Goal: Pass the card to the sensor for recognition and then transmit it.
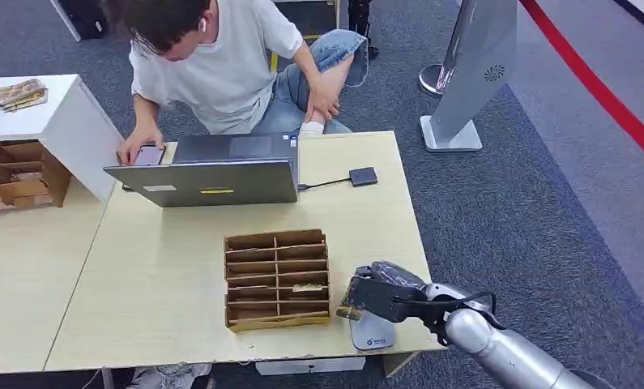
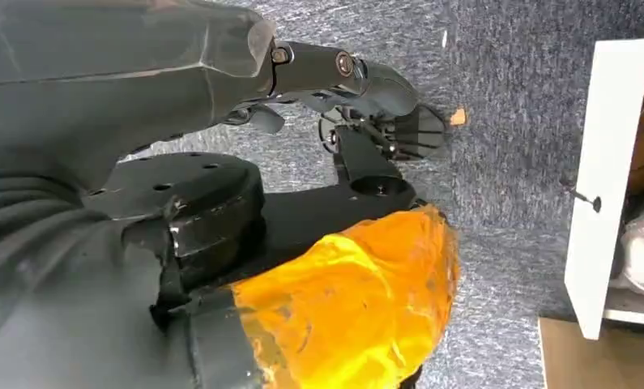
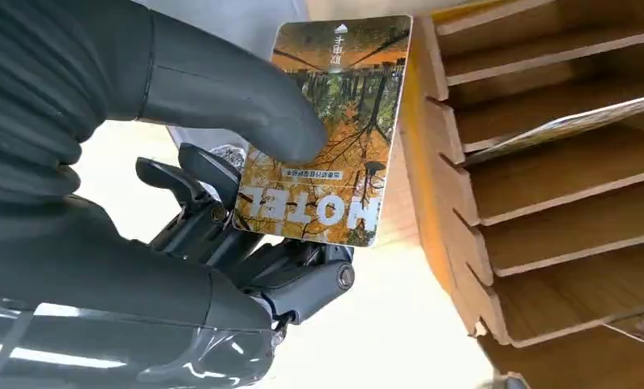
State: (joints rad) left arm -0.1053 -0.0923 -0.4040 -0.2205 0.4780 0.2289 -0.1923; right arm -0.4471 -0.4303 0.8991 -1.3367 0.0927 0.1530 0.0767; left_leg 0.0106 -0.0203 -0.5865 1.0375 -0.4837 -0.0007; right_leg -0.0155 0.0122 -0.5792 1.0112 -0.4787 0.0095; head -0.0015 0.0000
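Autumn-print hotel card (image 3: 326,130) above white sensor (image 1: 373,332), beside slotted rack (image 1: 277,279).

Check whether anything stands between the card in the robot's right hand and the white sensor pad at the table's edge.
Nothing visible does. The right hand pinches the card beside the wooden rack, which stands to one side. The sensor pad lies just beneath the hand, partly covered by it in the head view.
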